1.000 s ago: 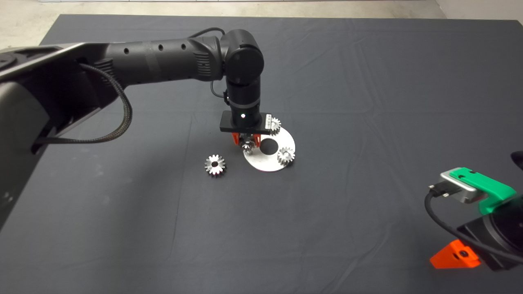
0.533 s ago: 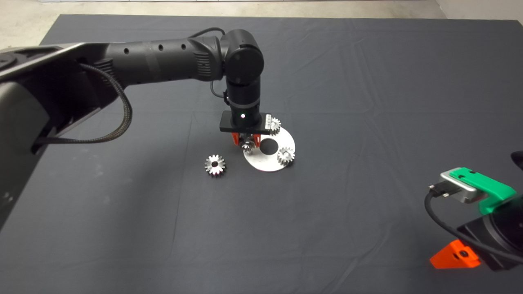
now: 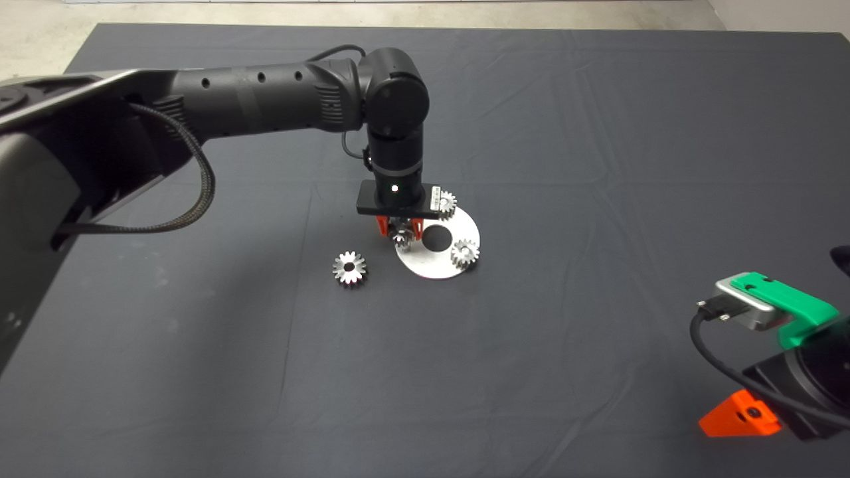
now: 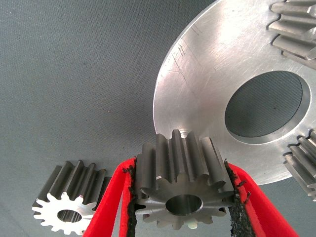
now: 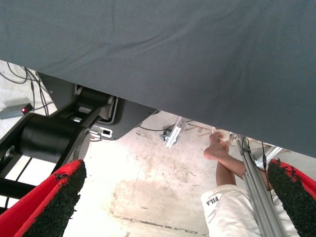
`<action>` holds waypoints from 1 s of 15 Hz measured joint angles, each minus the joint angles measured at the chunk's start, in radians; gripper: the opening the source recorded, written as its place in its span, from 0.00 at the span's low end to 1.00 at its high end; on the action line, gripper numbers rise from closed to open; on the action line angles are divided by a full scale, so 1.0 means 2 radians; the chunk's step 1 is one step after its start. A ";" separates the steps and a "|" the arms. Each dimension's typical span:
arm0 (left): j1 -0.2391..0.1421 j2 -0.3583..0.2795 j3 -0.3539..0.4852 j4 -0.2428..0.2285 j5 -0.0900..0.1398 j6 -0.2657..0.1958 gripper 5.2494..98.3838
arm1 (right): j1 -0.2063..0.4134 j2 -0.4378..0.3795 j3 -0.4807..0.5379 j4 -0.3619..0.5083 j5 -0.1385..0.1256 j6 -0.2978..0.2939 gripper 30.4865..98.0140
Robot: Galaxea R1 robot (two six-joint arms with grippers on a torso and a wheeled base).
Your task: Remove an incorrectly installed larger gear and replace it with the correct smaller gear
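Note:
My left gripper [image 3: 401, 234] hangs straight down over the left rim of the round silver plate [image 3: 431, 269]. It is shut on the smaller gear [image 3: 402, 238]. The left wrist view shows that grey steel gear [image 4: 180, 182] clamped between both black pads [image 4: 129, 197], just above the plate [image 4: 212, 64] edge. The larger gear [image 3: 350, 269] lies flat on the mat to the left of the plate, apart from it. Its face [image 4: 69, 197] glares pale in the wrist view. My right gripper [image 3: 734, 418] is parked at the lower right, open [image 5: 173, 173].
Two more small silver gears sit on the plate, one at its far edge [image 3: 446, 201] and one at its right edge [image 3: 465, 252]. The plate has a round centre hole [image 3: 435, 238]. Beyond the mat edge, the right wrist view shows a person's bare leg [image 5: 222, 148].

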State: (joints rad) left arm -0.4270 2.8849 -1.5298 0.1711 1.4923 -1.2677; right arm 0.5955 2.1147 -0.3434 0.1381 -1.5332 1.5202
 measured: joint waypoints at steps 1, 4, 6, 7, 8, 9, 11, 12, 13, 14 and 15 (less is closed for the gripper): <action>0.000 0.000 0.000 0.000 0.000 0.000 0.33 | 0.000 0.000 0.000 0.000 0.000 0.000 0.98; 0.000 0.000 0.000 -0.002 0.000 0.000 0.33 | 0.000 0.000 0.000 0.000 0.000 0.000 0.98; 0.000 0.001 0.000 -0.002 0.000 0.000 0.33 | 0.000 0.000 0.000 0.000 0.000 0.000 0.98; 0.000 0.001 0.000 -0.003 0.000 0.000 0.33 | 0.000 0.000 0.000 0.000 0.000 0.000 0.98; 0.000 0.001 0.000 -0.003 0.001 0.000 0.33 | 0.000 0.000 0.000 0.000 0.000 0.000 0.98; 0.000 0.001 0.000 -0.003 0.001 0.000 0.33 | 0.000 0.000 0.000 0.000 0.000 0.000 0.98; 0.000 0.001 0.000 -0.003 0.001 0.000 0.33 | 0.000 0.000 0.000 0.000 0.000 0.000 0.98; 0.000 0.001 0.000 -0.003 0.001 0.001 0.33 | 0.000 0.000 0.000 0.000 0.000 0.000 0.98; 0.000 0.001 0.000 -0.004 0.001 0.001 0.33 | 0.000 0.000 0.000 0.000 0.000 0.000 0.98; 0.000 0.001 0.000 -0.004 0.001 0.001 0.33 | 0.000 0.000 0.000 0.000 0.000 0.000 0.98; 0.000 0.001 0.000 -0.004 0.004 0.001 0.33 | 0.000 0.000 0.000 0.000 0.000 0.000 0.98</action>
State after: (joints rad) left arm -0.4266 2.8870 -1.5298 0.1640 1.4994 -1.2662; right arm 0.5954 2.1147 -0.3434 0.1381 -1.5332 1.5198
